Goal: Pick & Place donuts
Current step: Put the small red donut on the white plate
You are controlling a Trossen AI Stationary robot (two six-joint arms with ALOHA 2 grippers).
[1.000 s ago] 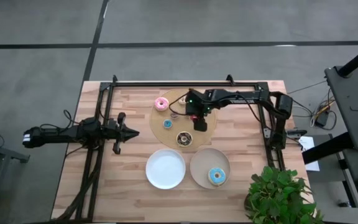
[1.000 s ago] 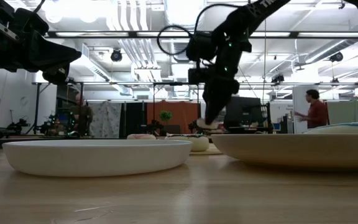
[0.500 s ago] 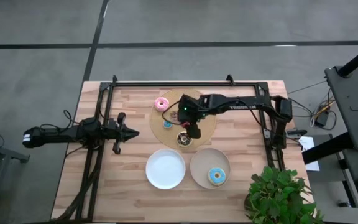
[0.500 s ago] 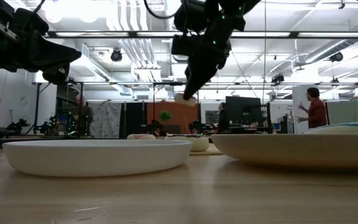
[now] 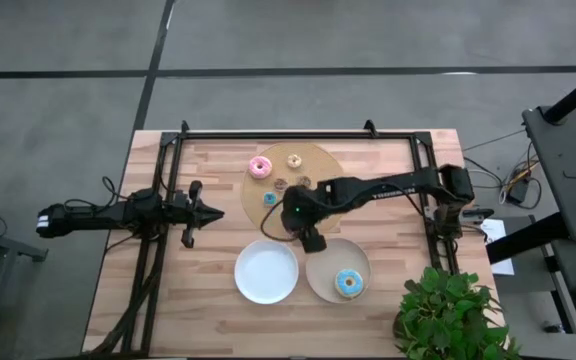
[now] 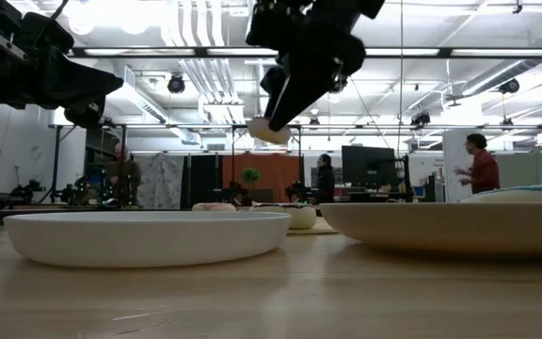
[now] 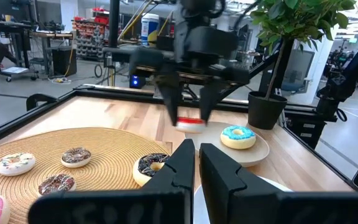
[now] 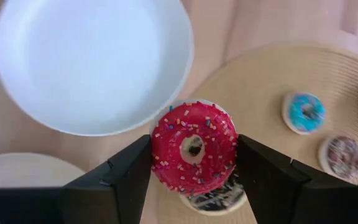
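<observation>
My right gripper [image 5: 311, 238] hangs over the near rim of the tan board, shut on a tiny red sprinkled donut [image 8: 193, 147]. That donut also shows in the low view [image 6: 269, 130] and the left wrist view [image 7: 190, 123]. Straight below it on the board lies the dark chocolate donut [image 8: 213, 198]. The pink [image 5: 260, 167], tan [image 5: 294, 160], tiny brown [image 5: 281, 184] and tiny blue [image 5: 270, 198] donuts lie flat on the board. The light blue donut [image 5: 348, 283] rests on the right plate. My left gripper [image 5: 203, 212] waits shut at the table's left. My right gripper pinches the red donut between its two fingers [image 8: 129, 168], which press on opposite sides of its outer rim [image 8: 157, 149]. The fingers come from above, pointing down. The donut lies about flat in the hold, lifted well clear of the board and plates.
Two round plates sit at the table's near side: the left white one [image 5: 266, 271] holds nothing, the right one [image 5: 320, 262] holds the light blue donut. The round tan board [image 5: 323, 165] lies behind them. A potted plant [image 5: 448, 310] stands at the near right corner.
My right gripper has carried the red donut up off the board and toward the table's near edge, from the board's middle to its near rim above the chocolate donut. It has stayed shut on the donut throughout.
</observation>
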